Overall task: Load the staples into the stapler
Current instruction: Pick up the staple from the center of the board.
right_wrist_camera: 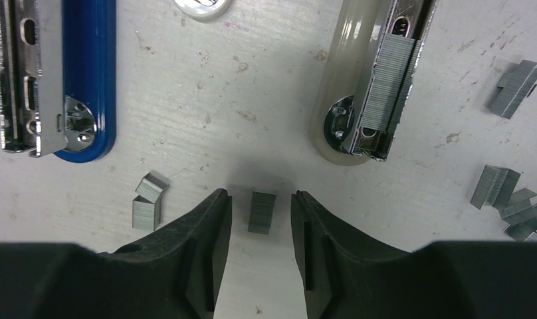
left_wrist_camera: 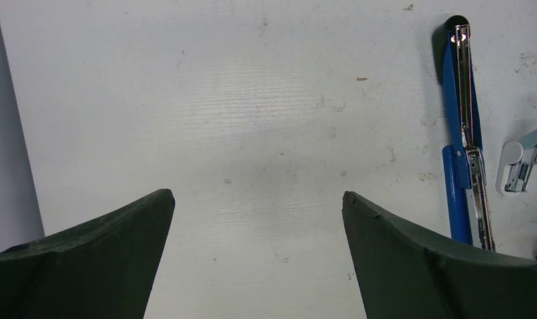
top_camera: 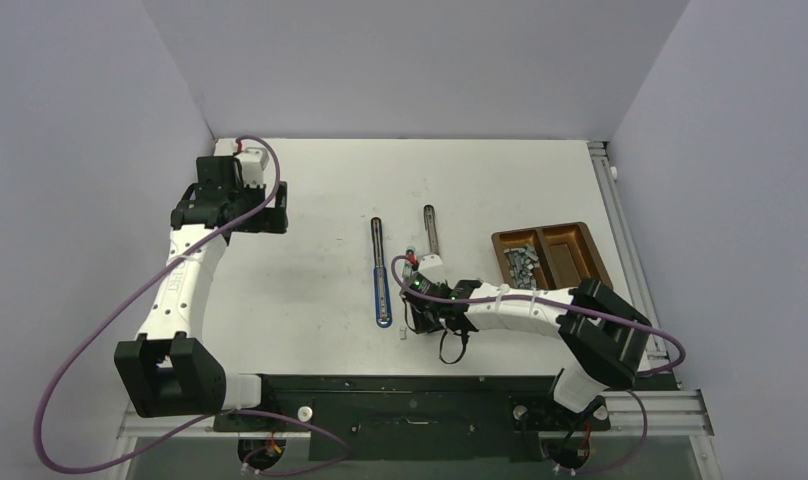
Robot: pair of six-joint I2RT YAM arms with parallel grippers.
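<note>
In the right wrist view my right gripper is open, low over the table, its fingers either side of one short grey staple strip without touching it. Ahead to the right lies the opened white stapler with a staple strip in its channel. Ahead to the left lies the opened blue stapler. More staple strips lie loose on the left and on the right. In the top view the right gripper sits between the blue stapler and the white stapler. My left gripper is open and empty.
A brown two-compartment tray at the right holds a heap of staples in its left compartment. The left gripper hovers at the far left near the wall. A small light-blue and white stapler lies between the staplers.
</note>
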